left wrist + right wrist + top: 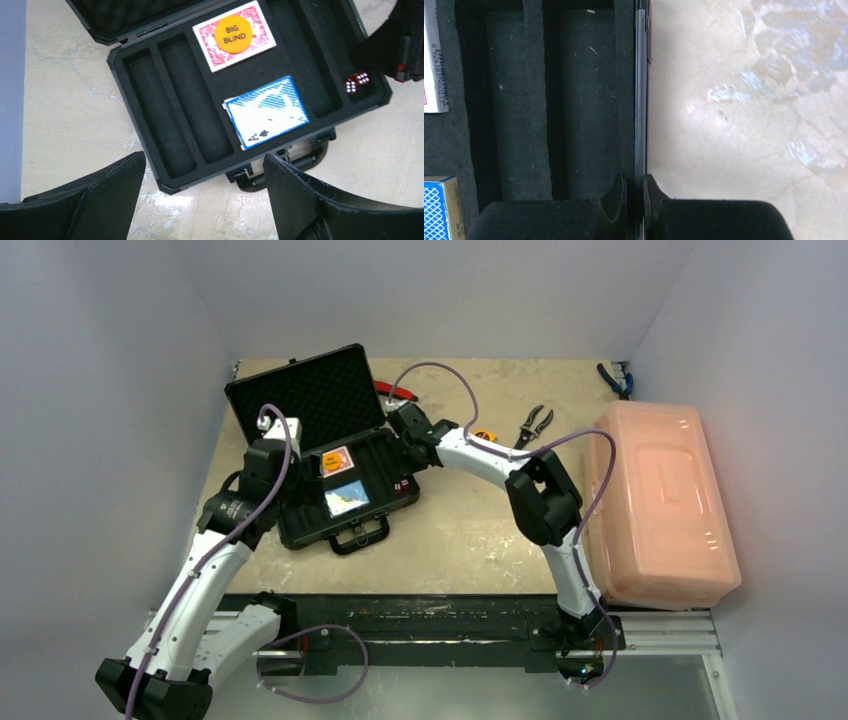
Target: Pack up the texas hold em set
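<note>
The black briefcase (385, 455) lies open on the table, its foam lid (305, 400) up at the back. In the left wrist view its foam tray (172, 105) holds a red deck (215, 50) with an orange "BIG BLIND" disc (235, 34) on it, a blue deck (266, 111) and red dice (356, 82). No blue disc shows. My left gripper (205, 200) is open and empty above the case's front left corner. My right gripper (634, 192) is shut on the case's right side wall (640, 100), one finger inside, one outside.
A large pink bin (660, 505) stands at the right. Black pliers (535, 425), a yellow tape measure (485, 434) and blue-handled pliers (615, 380) lie to the right of the case, a red-handled tool behind it. White walls close in on three sides.
</note>
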Robot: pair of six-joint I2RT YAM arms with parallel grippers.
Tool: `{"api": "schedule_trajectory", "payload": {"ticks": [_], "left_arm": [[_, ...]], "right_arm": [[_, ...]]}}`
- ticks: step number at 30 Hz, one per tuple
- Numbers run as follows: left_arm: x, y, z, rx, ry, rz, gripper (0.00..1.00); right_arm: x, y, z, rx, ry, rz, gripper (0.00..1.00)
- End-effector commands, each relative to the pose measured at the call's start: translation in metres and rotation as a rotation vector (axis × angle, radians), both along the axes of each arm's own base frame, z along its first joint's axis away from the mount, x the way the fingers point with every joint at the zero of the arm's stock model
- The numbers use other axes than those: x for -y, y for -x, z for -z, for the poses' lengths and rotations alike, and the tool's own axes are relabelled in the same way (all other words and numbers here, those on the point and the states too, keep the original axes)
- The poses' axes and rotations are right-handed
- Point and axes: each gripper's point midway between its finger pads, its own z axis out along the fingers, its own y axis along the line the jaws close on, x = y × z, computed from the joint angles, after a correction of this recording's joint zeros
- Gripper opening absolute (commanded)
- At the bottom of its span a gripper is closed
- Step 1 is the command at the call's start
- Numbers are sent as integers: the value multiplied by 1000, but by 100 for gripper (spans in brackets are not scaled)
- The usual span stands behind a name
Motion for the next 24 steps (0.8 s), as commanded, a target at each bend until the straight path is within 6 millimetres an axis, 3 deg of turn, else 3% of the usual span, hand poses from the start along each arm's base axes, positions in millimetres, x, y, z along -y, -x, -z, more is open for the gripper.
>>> {"api": "schedule_trajectory", "payload": {"ticks": [1,5,11,14,19,24], "left_arm": [[-5,-4,-9,27,-16,-15,87],[-5,-5,-8,23,-17,-16,87],[-3,-7,-6,16,-15,-9,86],[-2,-7,-5,14,-13,-5,86],[-2,-10,-5,14,-19,-6,86],[-1,-11,-6,22,-16,1,85]], "right_arm": [[47,6,-6,13,93,51,0],[80,8,-9,50,130,113,0],[133,-16,-31,180,243,233,0],[134,-28,-36,199,252,246,0],[120,-47,-42,210,234,236,1],[117,-56,-49,232,240,232,14]]}}
